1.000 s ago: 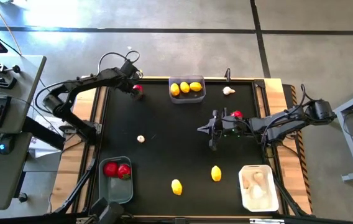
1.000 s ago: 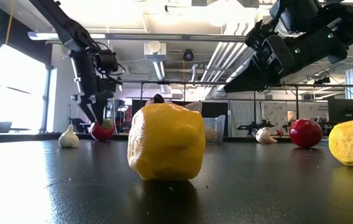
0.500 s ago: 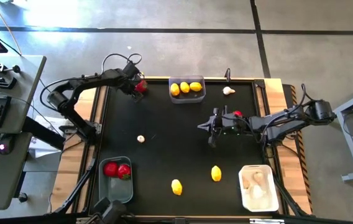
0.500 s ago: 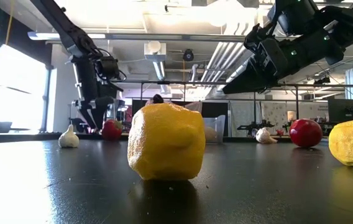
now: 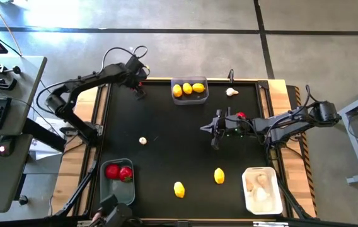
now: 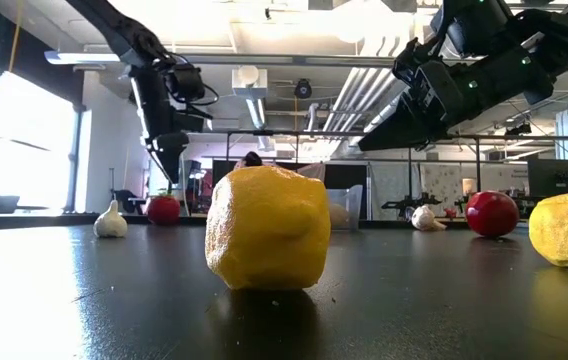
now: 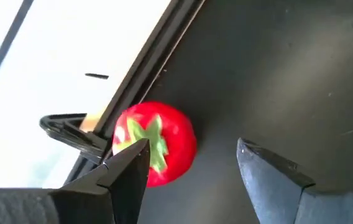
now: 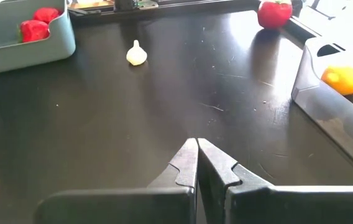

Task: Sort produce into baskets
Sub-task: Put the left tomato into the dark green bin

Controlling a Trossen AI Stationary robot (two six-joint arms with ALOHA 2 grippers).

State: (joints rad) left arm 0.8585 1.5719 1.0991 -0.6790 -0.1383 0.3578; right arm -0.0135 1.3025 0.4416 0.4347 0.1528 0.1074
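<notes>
A red tomato [image 7: 158,149] with a green top lies on the black table by its far left corner; it also shows in the low view [image 6: 164,208]. My left gripper [image 7: 192,149] is open and hangs just above it [image 6: 171,168], touching nothing. My right gripper [image 8: 196,163] is shut and empty, held above the middle of the table [image 5: 213,133]. A grey basket [image 5: 190,96] at the far edge holds three lemons. A grey basket [image 5: 130,189] at the near left holds two tomatoes. A white basket [image 5: 278,189] at the near right holds garlic.
Loose on the table: a garlic bulb [image 5: 143,140] at the left, a garlic bulb [image 5: 231,92] at the far right, a tomato [image 5: 240,116] beside my right arm, and two lemons [image 5: 219,176] [image 5: 179,189] near the front. The table's raised rim [image 7: 151,74] runs beside the far-left tomato.
My left gripper has risen from around the tomato at the far left corner and now hangs above it. The tomato shifted a little sideways and back and rests on the table. My right arm has kept still.
</notes>
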